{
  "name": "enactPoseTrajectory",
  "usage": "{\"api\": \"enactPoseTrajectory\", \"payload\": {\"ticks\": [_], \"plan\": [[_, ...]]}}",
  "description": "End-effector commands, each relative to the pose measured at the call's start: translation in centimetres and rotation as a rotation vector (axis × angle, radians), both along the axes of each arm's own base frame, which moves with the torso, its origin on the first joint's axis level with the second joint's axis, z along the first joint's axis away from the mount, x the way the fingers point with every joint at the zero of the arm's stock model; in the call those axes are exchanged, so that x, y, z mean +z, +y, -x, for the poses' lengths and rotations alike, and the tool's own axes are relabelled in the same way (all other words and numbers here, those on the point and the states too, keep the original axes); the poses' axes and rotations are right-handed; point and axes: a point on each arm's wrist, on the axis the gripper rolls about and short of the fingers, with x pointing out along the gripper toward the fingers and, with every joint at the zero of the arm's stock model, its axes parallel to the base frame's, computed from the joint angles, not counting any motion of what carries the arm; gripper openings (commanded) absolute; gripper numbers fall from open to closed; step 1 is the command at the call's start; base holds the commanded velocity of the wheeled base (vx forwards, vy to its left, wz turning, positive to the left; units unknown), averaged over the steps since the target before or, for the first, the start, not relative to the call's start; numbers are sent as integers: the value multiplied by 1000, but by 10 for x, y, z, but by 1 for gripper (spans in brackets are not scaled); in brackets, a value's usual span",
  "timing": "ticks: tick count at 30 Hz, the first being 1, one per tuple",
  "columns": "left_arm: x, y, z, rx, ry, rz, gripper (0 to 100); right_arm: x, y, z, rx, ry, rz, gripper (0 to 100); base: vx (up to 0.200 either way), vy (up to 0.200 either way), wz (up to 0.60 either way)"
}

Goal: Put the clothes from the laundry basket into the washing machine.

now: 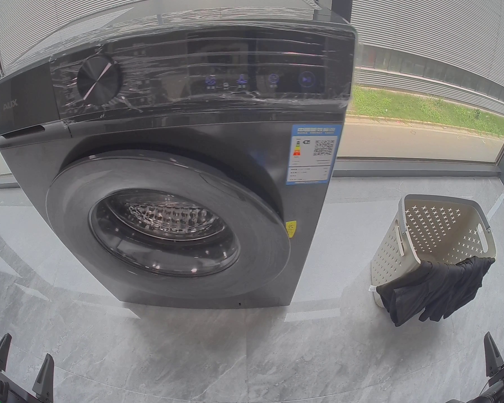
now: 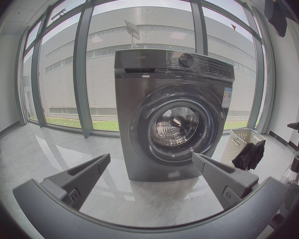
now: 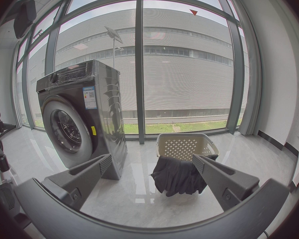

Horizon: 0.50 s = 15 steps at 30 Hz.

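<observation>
Right pincer (image 3: 150, 158) gapes, facing clothes (image 3: 176, 178) draped over laundry basket (image 3: 184, 142).

Glossy grey metal washing machine (image 1: 168, 158), perforated matt plastic laundry basket (image 1: 431, 225), soft black cloth clothes (image 1: 434, 289), polished stone floor (image 1: 330, 354)

Tall dark-framed windows (image 3: 186, 67) light a glossy grey marble floor (image 1: 207, 354), with a ribbed building (image 2: 149, 34) and grass (image 1: 431, 107) outside.
</observation>
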Motion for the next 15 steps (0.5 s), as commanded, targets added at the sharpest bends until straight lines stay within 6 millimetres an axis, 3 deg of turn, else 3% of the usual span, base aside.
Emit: {"api": "enactPoseTrajectory", "payload": {"ticks": [1,13,15], "plan": [[-5,0,0,0,-1,1,100,-5,0,0,0,1,0,100,0,200,0],[-5,0,0,0,-1,1,100,-5,0,0,0,1,0,100,0,200,0],[-5,0,0,0,-1,2,100,-5,0,0,0,1,0,100,0,0,0]]}}
